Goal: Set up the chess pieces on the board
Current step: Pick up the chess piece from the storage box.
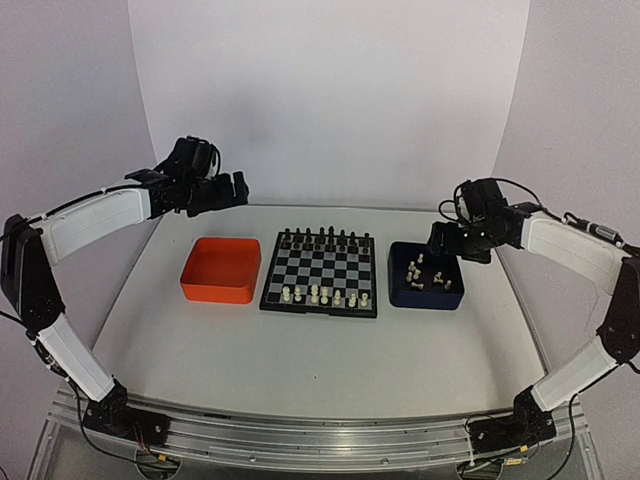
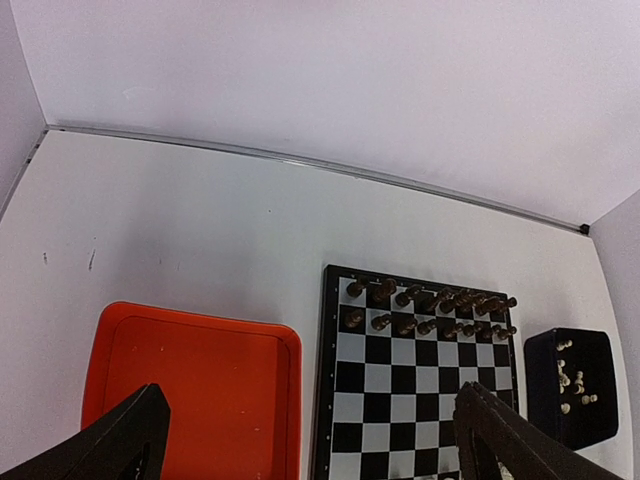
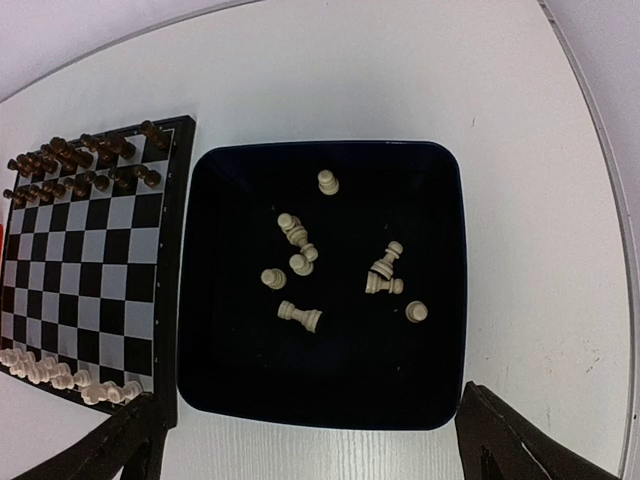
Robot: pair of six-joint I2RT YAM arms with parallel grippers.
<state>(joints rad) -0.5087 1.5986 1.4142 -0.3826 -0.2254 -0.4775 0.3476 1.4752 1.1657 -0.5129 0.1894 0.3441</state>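
Note:
The board (image 1: 322, 266) lies mid-table, with black pieces on its two far rows. Several cream chess pieces (image 1: 325, 296) stand along its near row. More cream chess pieces (image 3: 300, 263) lie loose in the dark blue tray (image 3: 192, 250), some tipped over, some upright. My right gripper (image 3: 315, 450) hangs open above that tray, its fingers wide apart with nothing between them. In the top view it (image 1: 450, 245) sits over the tray's far edge. My left gripper (image 2: 315, 450) is open and empty, raised high above the table's far left (image 1: 225, 190).
An orange tray (image 1: 220, 291) sits left of the board and looks empty (image 2: 200, 380). The dark blue tray (image 1: 425, 301) sits just right of the board. Black pieces (image 2: 430, 305) fill the board's far rows. White walls close the table's back and sides.

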